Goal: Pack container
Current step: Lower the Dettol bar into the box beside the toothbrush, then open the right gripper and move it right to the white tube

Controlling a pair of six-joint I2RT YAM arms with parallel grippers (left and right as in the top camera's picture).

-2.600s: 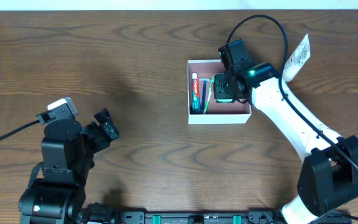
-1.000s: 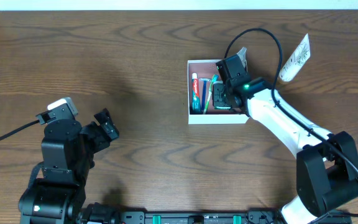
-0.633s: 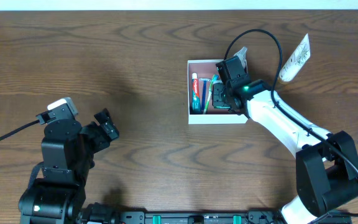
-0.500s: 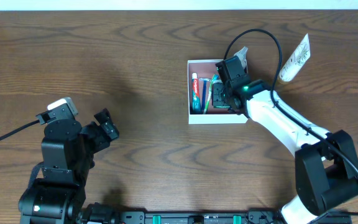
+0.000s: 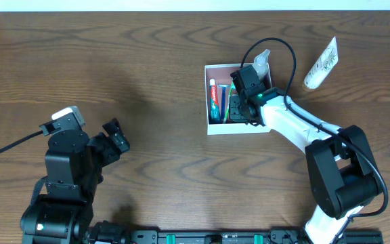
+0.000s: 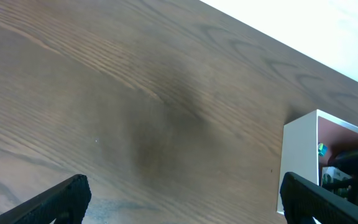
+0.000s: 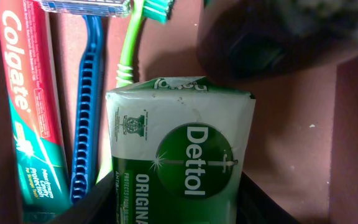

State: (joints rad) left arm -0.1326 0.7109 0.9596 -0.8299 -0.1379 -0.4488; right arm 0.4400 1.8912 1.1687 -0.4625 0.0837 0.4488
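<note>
The container (image 5: pixel 207 115), a shallow white-walled box with a pink floor (image 7: pixel 291 143), sits right of centre on the table; its white wall (image 6: pixel 298 162) also shows in the left wrist view. My right gripper (image 5: pixel 240 102) reaches down into it, shut on a green Dettol soap packet (image 7: pixel 179 149), with a black finger on each side of the packet. My right gripper (image 7: pixel 174 202) holds the packet just right of the other contents. A red Colgate toothpaste (image 7: pixel 27 118), a blue razor (image 7: pixel 87 112) and a green toothbrush (image 7: pixel 129 43) lie along the left side. My left gripper (image 5: pixel 116 139) stands open over bare wood at the front left.
A white printed tube (image 5: pixel 320 62) stands on the table beyond the container's right side. A clear plastic item (image 5: pixel 261 59) pokes up at the container's far edge. The right arm's black cable (image 5: pixel 276 44) loops above it.
My right gripper has moved further into the container with the soap packet. The left arm has not moved.
</note>
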